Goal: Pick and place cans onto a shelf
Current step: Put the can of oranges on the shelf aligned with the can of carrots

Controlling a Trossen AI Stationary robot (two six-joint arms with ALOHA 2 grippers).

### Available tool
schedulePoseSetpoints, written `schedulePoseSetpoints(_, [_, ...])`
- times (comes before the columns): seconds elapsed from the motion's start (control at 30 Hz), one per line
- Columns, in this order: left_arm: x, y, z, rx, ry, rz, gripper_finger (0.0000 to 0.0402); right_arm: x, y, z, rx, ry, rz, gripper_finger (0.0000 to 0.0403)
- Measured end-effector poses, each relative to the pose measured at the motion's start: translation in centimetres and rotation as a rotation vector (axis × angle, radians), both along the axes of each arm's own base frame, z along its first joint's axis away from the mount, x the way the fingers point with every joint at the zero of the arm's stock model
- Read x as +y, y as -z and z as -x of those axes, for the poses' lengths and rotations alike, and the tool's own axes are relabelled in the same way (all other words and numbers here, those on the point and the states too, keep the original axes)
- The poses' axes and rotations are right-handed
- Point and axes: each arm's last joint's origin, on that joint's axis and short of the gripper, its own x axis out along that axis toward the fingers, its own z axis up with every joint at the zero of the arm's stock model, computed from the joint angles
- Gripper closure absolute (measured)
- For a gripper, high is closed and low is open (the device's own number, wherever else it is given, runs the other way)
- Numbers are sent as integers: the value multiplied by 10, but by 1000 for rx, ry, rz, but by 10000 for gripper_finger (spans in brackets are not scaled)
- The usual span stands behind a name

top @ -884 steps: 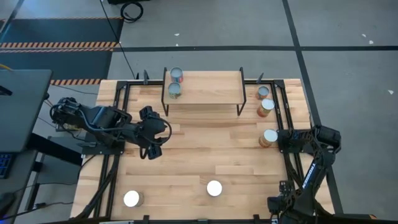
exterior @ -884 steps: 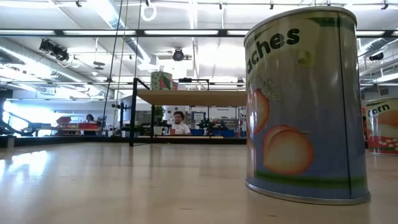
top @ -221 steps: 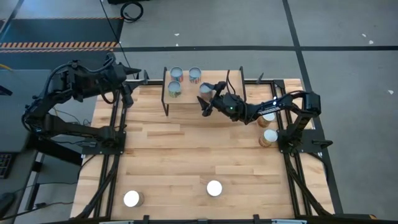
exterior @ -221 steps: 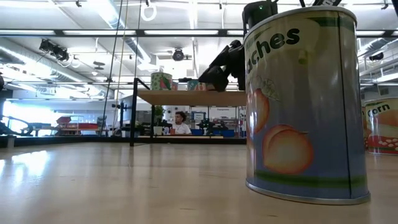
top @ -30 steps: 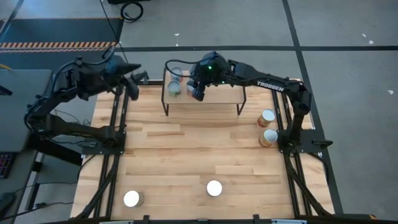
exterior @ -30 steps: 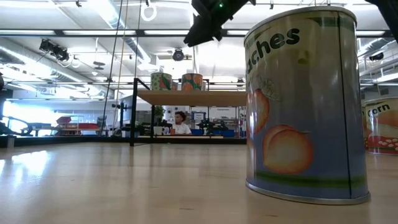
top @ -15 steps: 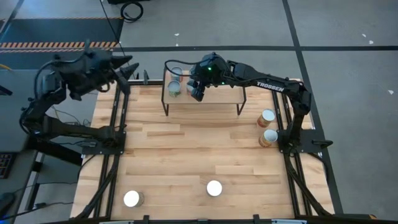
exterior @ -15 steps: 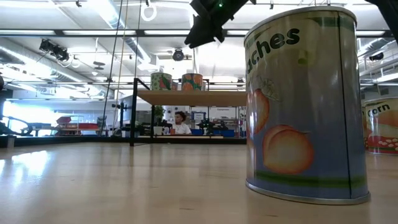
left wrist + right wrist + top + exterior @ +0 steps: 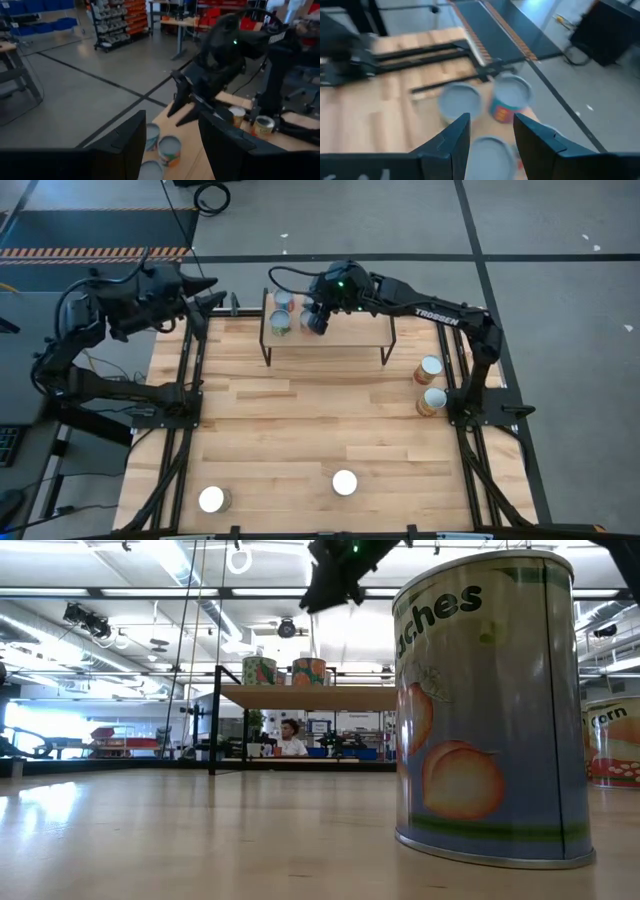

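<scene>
Above the left end of the small low shelf (image 9: 330, 320) of light wood plank on thin black legs, my right gripper (image 9: 315, 320) hangs with its two dark fingers (image 9: 455, 145) spread apart and nothing between them. Beneath it, four small cylindrical tins with silver-grey lids (image 9: 511, 95) stand close together on that end of the shelf; the high view shows two of them (image 9: 281, 312) uncovered, and my right arm partly hides the other two. From table height, a green-labelled tin (image 9: 259, 670) and an orange-labelled tin (image 9: 309, 671) stand upright side by side on the plank, with my right gripper (image 9: 330, 580) well above them and clear of both.

My left gripper (image 9: 205, 298) waits beyond the table's far left corner, off the slatted wooden tabletop (image 9: 320, 430). Its fingers (image 9: 122, 145) stand apart and hold nothing.

Two orange-labelled tins (image 9: 430, 367) (image 9: 433, 400) stand at the right edge of the tabletop, one just beside the other. Two tins with bright white lids (image 9: 211, 499) (image 9: 344, 482) stand on the near part of the tabletop, well apart from each other. A tall peach-labelled tin (image 9: 490, 710) stands upright close to the low camera. A person (image 9: 289, 740) shows far behind the shelf, in the room.
</scene>
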Motion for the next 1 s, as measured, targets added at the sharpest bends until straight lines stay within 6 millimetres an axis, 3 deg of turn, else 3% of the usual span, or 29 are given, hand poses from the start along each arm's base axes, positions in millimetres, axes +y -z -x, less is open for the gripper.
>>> schedulePoseSetpoints(0.3, [1,9,-2,52,-19,81,214,-21,25,-16,6,37,-25,245])
schedulePoseSetpoints(0.5, [0,11,-1,41,-35,135,214,-26,36,-12,66,55,-41,245])
schedulePoseSetpoints(0.77, [0,11,-1,33,-38,145,214,-21,71,-11,225,-12,26,245])
schedulePoseSetpoints(1.0, [0,11,-1,32,-37,144,214,-20,75,-10,263,-15,68,245])
